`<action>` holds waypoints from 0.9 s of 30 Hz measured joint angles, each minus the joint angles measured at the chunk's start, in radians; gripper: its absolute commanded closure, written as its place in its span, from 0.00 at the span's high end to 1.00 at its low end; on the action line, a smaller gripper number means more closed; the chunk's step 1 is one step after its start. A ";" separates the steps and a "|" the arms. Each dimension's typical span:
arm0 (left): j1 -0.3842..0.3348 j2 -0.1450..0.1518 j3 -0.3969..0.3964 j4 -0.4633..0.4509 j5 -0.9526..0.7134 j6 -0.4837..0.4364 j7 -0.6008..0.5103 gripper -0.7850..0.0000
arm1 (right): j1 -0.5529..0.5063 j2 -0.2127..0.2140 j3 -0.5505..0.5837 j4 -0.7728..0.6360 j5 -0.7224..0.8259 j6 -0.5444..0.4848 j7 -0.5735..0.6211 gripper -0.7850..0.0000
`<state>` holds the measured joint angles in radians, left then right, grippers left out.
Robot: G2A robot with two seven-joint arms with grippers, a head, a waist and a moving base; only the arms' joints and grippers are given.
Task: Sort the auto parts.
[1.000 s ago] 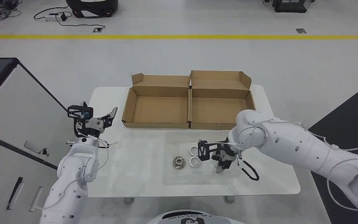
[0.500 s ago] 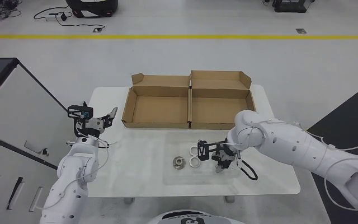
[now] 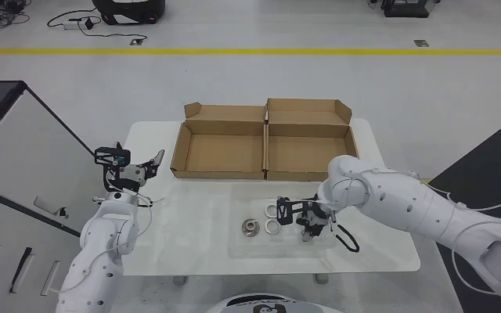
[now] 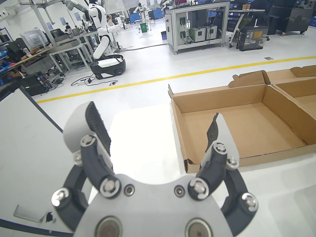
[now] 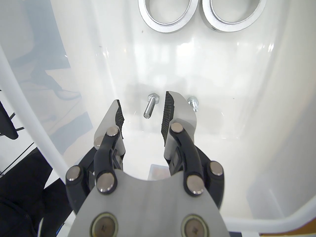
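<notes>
One bolt (image 5: 150, 106) straddled, nothing gripped yet
The right pincer (image 5: 143, 99), half open and empty, has barely shifted in the last second (settling, I judge) around the bolt on the table's (image 3: 196, 235) near side; two rings (image 5: 168, 3) lie just left, boxes (image 3: 223, 154) far; closing comes next.

Shiny metal rings (image 5: 170, 27); glossy, perhaps plastic tray (image 5: 209, 75).

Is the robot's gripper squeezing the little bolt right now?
No, the right gripper is open, with a gap showing on each side of the bolt lying in the tray.
</notes>
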<state>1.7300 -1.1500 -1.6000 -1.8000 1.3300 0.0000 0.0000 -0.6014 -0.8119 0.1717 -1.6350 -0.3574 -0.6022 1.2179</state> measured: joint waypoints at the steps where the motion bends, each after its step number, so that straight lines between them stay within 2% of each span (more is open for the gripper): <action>1: 0.000 0.000 0.000 0.000 0.000 0.000 0.000 1.00 | -0.001 -0.001 0.001 0.001 -0.001 -0.001 -0.001 0.45; 7: 0.000 0.000 0.000 0.000 0.000 0.000 0.000 1.00 | -0.004 -0.007 0.006 0.010 -0.012 -0.005 -0.005 0.40; 22: 0.000 0.000 0.000 0.000 0.000 0.000 0.000 1.00 | -0.026 -0.012 0.026 0.017 -0.033 -0.003 -0.009 0.38; 25: 0.000 0.000 0.000 0.000 0.000 0.000 0.000 1.00 | -0.032 -0.012 0.031 0.016 -0.036 0.001 -0.010 0.34; 27: 0.000 0.000 0.000 0.000 0.000 0.000 0.000 1.00 | -0.035 -0.013 0.034 0.015 -0.040 0.003 -0.009 0.27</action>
<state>1.7300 -1.1500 -1.6000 -1.8000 1.3300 0.0000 0.0000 -0.6366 -0.8247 0.2053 -1.6201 -0.3978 -0.5990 1.2089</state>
